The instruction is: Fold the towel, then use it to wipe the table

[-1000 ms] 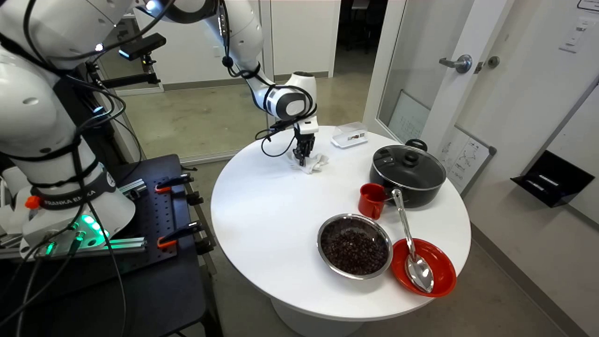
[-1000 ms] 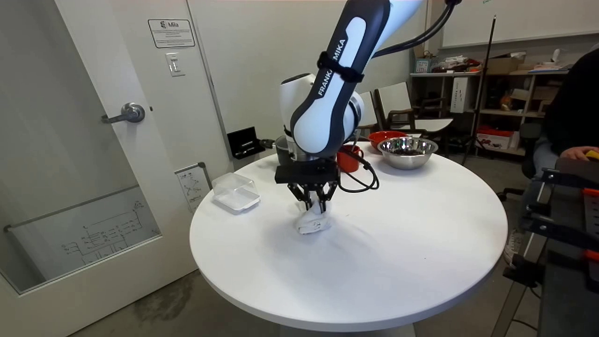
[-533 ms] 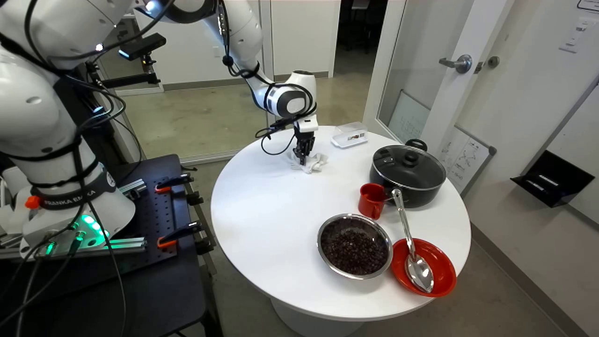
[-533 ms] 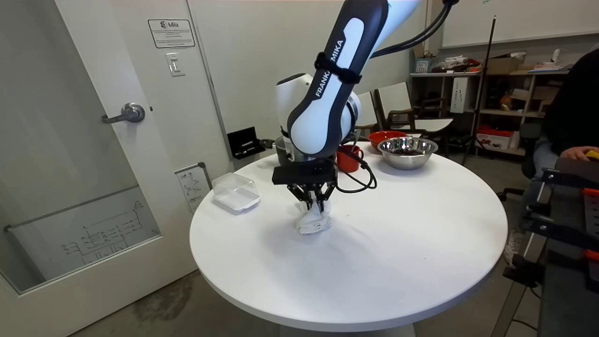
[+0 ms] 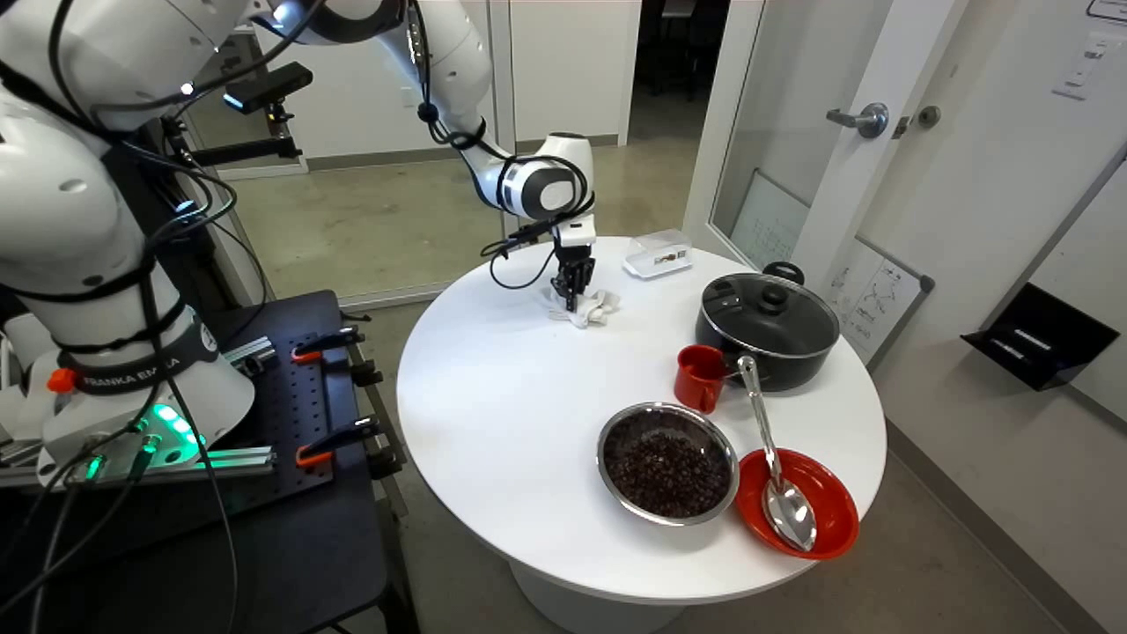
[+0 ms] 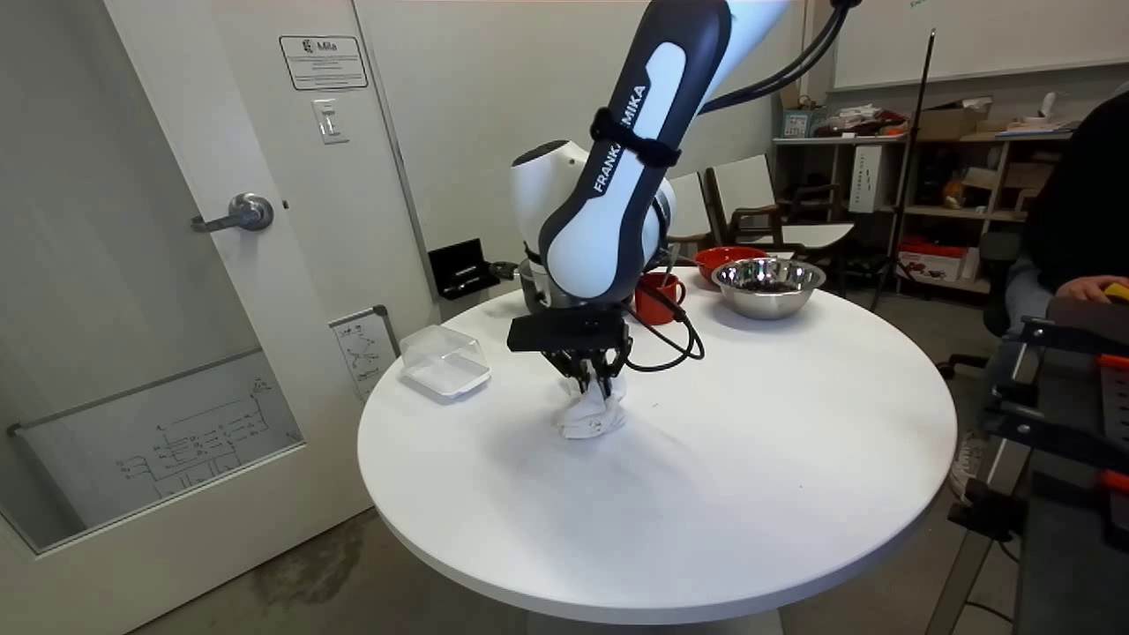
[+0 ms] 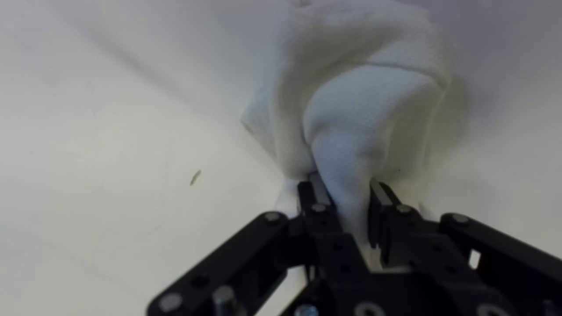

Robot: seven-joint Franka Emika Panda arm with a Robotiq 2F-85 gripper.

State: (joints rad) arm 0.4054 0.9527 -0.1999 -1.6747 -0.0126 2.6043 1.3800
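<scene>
While the white robot arm [image 6: 586, 251] reaches down over a round white table [image 5: 511, 423], its black gripper [image 7: 347, 195] points downward, pinched around a fold of white towel [image 7: 362, 109]. As the wrist view shows, cloth sits in the narrow space between the two fingers [image 7: 322, 219], and the loose part lies bunched in soft, crumpled folds on the table. A small brown speck [image 7: 196, 177] lies on the white surface near the towel. Near the cloth but apart from it, by the table's edge, sits a clear plastic box [image 5: 659, 258]. Farther round stands a lidded black pot [image 5: 768, 330], with a red mug [image 5: 698, 380] just beside it. Next I see a shiny steel bowl [image 6: 767, 304], holding small dark pieces [image 5: 665, 475], and just beside that a red bowl [image 5: 834, 502]. A large metal spoon [image 5: 790, 515] rests in the red bowl, its handle slanting toward the pot; I cannot tell whether handle and pot touch.
</scene>
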